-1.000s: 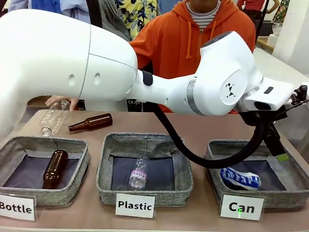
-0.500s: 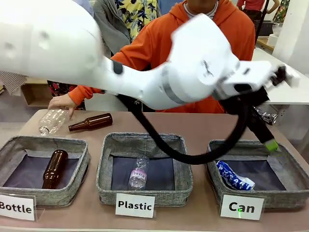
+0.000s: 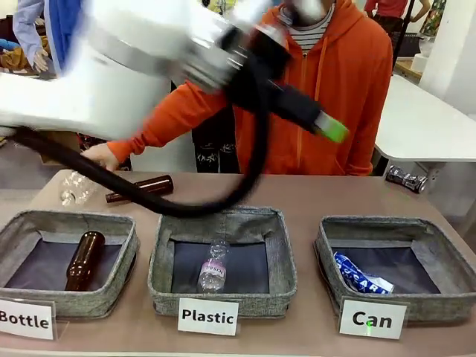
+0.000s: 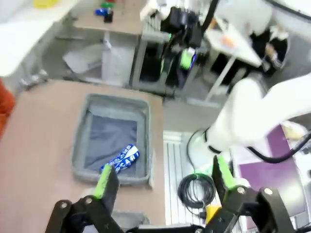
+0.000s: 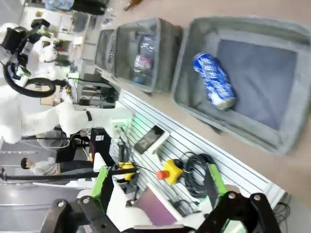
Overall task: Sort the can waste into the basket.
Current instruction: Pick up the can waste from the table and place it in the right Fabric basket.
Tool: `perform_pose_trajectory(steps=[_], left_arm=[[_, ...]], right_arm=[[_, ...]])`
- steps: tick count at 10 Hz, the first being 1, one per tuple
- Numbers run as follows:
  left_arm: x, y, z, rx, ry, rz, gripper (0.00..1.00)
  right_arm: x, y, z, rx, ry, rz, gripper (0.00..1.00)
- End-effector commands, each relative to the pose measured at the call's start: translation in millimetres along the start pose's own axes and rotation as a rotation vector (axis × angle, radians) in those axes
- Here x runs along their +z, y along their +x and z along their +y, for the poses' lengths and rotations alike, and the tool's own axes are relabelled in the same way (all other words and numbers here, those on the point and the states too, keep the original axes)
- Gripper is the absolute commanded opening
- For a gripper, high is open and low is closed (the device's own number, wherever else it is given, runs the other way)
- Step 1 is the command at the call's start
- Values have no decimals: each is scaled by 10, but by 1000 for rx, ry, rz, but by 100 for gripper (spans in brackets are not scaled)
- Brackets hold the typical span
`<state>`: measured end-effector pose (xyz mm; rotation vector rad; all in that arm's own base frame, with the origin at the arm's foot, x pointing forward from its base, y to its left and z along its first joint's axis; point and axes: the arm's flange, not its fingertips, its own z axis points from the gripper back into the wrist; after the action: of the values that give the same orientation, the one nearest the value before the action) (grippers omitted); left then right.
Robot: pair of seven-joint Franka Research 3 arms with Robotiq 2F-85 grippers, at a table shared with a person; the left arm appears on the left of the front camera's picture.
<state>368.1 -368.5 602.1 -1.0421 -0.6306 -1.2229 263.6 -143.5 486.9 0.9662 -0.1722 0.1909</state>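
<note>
The dented blue can (image 3: 361, 273) lies on its side in the Can basket (image 3: 446, 303), slanting far-left to near-right. The left claw (image 4: 163, 174), well above it, and the right claw (image 5: 156, 178) both gape empty.

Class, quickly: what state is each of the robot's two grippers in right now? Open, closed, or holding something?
Left gripper: open, holding nothing.
Right gripper: open, holding nothing.
</note>
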Motion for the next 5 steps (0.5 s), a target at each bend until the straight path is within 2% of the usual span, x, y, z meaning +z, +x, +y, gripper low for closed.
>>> perform_pose_trajectory(steps=[1, 2, 3, 4, 5], left_arm=[[1303, -841, 16, 144, 48, -100, 100], [1873, -1079, 165, 226, 65, -188, 100], [2312, -1420, 335, 301, 46, -215, 100], [2698, -1896, 502, 381, 92, -245, 100], [3001, -2332, 657, 455, 92, -273, 100]], right_arm=[[-341, 243, 340, -5, 40, -15, 100], [-513, 386, 499, 35, 100, 10, 100], [-657, 516, 607, 60, 148, 27, 100], [-799, 595, 713, 67, 220, 50, 100], [-899, 647, 761, 58, 237, 49, 100]])
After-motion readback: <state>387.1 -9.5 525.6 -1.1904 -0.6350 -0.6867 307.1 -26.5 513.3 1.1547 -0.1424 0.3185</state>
